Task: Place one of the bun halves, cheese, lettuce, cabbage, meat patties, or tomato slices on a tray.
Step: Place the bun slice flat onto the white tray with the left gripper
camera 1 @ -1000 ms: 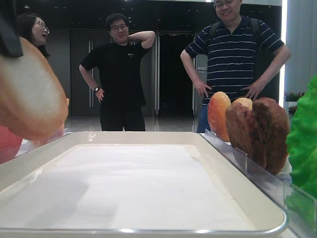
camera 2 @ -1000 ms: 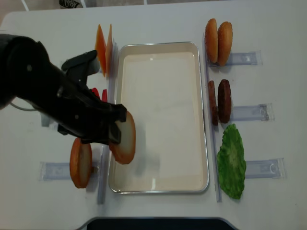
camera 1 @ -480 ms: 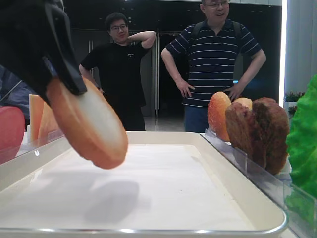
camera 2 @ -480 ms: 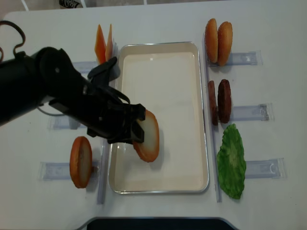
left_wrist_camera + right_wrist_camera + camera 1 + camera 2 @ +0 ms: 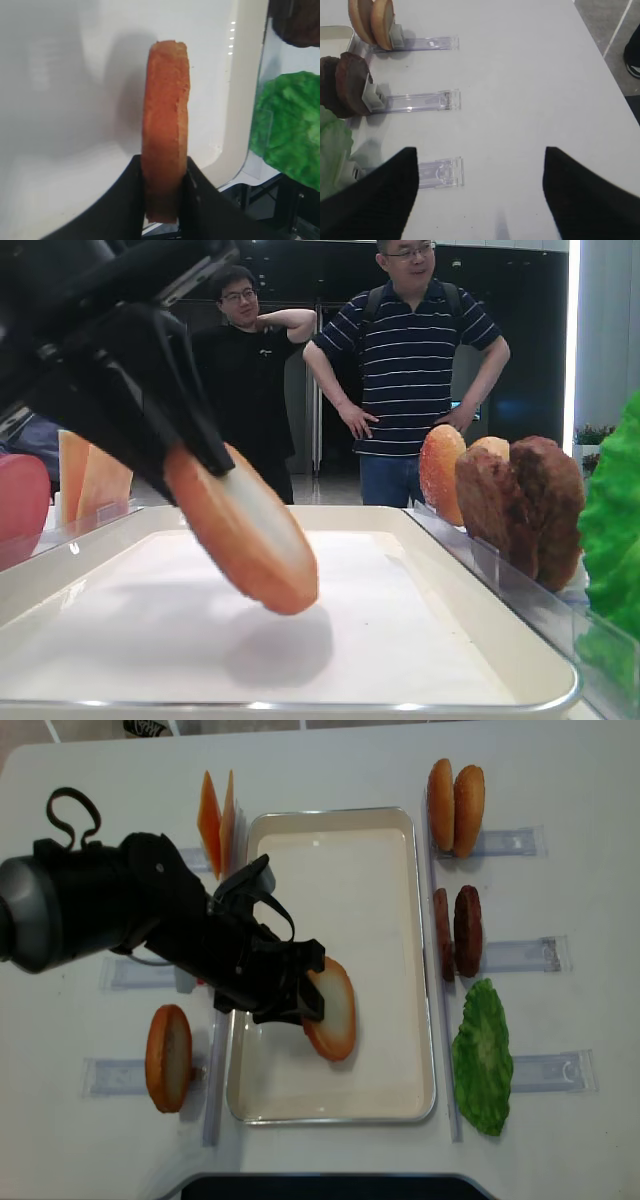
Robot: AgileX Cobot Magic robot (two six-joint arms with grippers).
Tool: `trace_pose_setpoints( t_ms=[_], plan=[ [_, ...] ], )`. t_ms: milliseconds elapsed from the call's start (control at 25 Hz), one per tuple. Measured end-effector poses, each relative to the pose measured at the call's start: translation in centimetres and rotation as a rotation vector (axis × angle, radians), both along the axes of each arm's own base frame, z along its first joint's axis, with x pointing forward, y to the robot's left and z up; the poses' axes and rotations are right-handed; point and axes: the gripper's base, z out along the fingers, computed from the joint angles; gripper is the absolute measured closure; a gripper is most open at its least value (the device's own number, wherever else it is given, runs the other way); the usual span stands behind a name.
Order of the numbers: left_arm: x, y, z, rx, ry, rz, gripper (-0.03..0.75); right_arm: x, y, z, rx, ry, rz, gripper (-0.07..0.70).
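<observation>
At the moment of inspection the left gripper was clamped on a flat bun half, its two black fingers pressed against both faces of the disc near one edge. The bun half hung tilted over the middle of the tray, pale face turned up and to the right, and was not resting on the liner; the low front view showed a gap and a shadow beneath its lower edge. A second earlier the same bun half had been at the tray's left rim, half a second earlier just inside it; it had since travelled further toward the tray's centre and lower.

The right gripper stood with its jaws spread wide and nothing between them, above bare table to the right of the racks.

Other items were unchanged from the earlier frames: a domed bun half upright in its holder left of the tray, two cheese slices upright at the tray's far-left corner, two more bun halves at the far right, two meat patties below them, and the lettuce nearest the camera on the right.

Two onlookers stood behind the table; the man in stripes had shifted left.
</observation>
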Motion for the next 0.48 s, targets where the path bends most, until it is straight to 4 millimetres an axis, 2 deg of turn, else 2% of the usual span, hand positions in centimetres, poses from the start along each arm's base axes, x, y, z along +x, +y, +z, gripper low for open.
trace_pose_setpoints(
  t_ms=[480],
  plan=[
    [0.5,-0.8,-1.1,-0.055,-0.001,-0.011,0.574,0.0,0.0,0.0,0.0,0.0,0.0,0.108]
  ],
)
